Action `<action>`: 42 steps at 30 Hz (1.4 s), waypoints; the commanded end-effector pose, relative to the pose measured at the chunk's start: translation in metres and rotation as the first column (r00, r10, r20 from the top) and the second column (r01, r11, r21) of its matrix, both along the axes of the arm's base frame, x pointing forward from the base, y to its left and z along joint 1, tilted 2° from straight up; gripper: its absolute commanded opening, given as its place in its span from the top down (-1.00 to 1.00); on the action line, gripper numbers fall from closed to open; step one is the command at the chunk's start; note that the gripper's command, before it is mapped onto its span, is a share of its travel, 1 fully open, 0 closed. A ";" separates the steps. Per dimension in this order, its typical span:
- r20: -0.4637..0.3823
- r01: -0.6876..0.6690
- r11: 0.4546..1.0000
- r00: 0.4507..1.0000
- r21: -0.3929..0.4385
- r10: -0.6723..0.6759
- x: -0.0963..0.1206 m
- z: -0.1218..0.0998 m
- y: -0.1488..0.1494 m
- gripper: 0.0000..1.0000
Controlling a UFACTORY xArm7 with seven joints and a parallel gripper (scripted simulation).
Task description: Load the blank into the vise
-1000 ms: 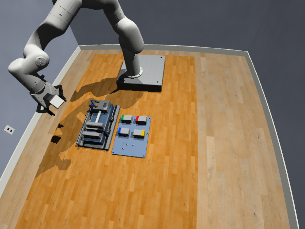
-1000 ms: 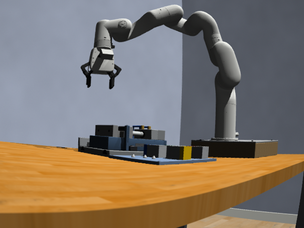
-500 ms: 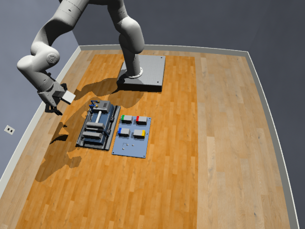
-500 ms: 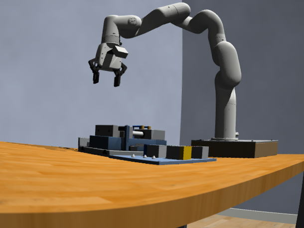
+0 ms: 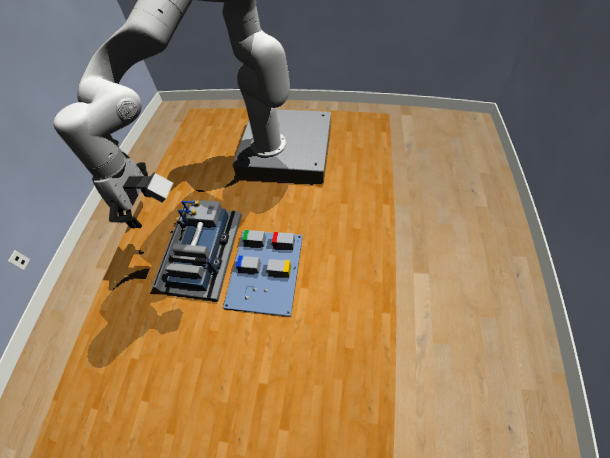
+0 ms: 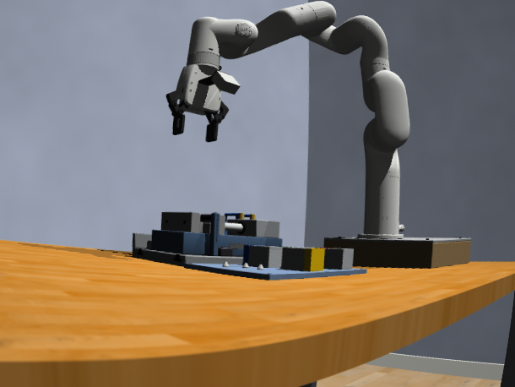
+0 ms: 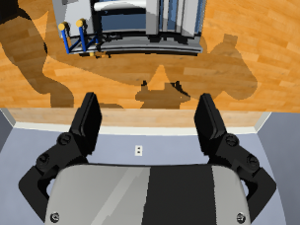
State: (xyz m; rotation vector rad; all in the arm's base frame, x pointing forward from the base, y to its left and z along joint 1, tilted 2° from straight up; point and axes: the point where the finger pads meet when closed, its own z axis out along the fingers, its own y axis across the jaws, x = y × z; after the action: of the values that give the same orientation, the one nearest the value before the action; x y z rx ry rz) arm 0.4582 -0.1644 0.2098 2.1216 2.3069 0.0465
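While its two black fingers stand wide apart with nothing in them, the gripper (image 5: 131,205) (image 6: 195,133) (image 7: 148,105) hangs high up, off the hose side of the milling vise (image 5: 228,255) (image 6: 169,242) (image 7: 189,45). Past the vise lies the flat blue infeed plate (image 5: 257,303) (image 6: 295,274). On it sits the blank with the yellow end (image 5: 276,268) (image 6: 297,258), on the far side from the gripper. So I think the arm must go right over the vise, then turn its fingers to pinch the blank's long sides. Its long way points across the plate, toward the vise, with yellow facing away.

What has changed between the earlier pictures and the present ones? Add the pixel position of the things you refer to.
The pincer (image 5: 137,195) (image 6: 195,131) (image 7: 148,105) has turned and moved toward the arm's base (image 5: 305,135) (image 6: 380,253), coming nearer to the vise (image 5: 215,240) (image 6: 173,242) (image 7: 153,30). It took hold of nothing and let go of nothing. The vise and the four blanks stayed as they were.
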 end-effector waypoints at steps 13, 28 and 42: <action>0.005 -0.001 1.000 1.000 -0.002 0.001 -0.010 0.012 0.048 -1.00; 0.005 -0.001 1.000 1.000 -0.002 0.001 -0.018 0.020 0.086 -1.00; 0.005 -0.002 1.000 1.000 -0.002 0.002 -0.026 0.027 0.119 -1.00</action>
State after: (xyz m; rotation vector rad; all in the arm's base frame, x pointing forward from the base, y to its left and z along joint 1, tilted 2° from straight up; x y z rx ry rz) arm 0.4342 -0.0606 0.2311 2.1241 2.3052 0.0463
